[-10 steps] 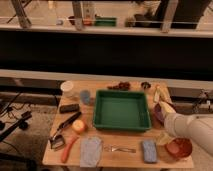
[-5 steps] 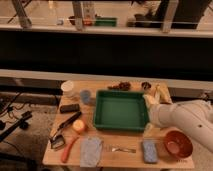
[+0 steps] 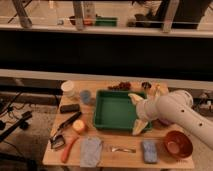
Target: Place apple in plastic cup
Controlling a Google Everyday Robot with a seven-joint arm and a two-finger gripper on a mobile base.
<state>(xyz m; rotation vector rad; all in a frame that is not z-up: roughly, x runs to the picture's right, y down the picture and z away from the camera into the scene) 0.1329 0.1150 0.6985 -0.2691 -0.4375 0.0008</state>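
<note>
approach step: gripper (image 3: 134, 114) empty, jaws apart, above the green tray (image 3: 112, 111). apple (image 3: 78, 126) lies well apart on the counter (image 3: 120, 141); next move calls for reaching left and descending.

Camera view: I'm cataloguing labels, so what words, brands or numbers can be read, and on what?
None can be read.
The white cup, blue cup, green tray and apple show no legible marking.
The tool, open over the tray's right side, shows none either.
</note>
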